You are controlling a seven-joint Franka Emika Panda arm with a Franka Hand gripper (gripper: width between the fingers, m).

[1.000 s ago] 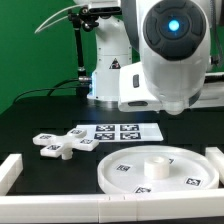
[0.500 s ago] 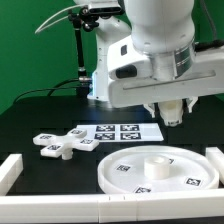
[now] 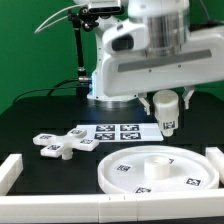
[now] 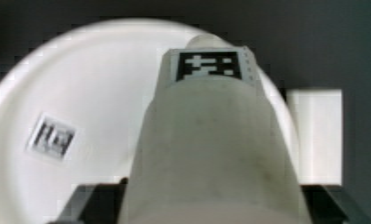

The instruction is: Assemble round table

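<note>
The large round rimmed disc (image 3: pixel 150 172) lies on the black table at the exterior view's right, with a raised hub (image 3: pixel 158 160) in its middle. My gripper (image 3: pixel 166 112) is shut on the short thick cylinder leg (image 3: pixel 167 120) and holds it upright in the air, just above and behind the hub. In the wrist view the leg (image 4: pixel 214 130) fills the middle, tag at its far end, with the disc (image 4: pixel 66 100) beneath it and dark fingers (image 4: pixel 97 200) on either side. The cross-shaped foot piece (image 3: pixel 60 146) lies on the table at the exterior view's left.
The marker board (image 3: pixel 118 130) lies flat behind the disc. White border bars stand at the left (image 3: pixel 8 172), along the front (image 3: pixel 100 210) and at the right (image 3: pixel 212 158). The arm's base (image 3: pixel 108 70) stands at the back.
The arm's wrist has swung up and away from the camera, so the gripper now shows. The gripper has come across with the leg, toward the disc's hub.
</note>
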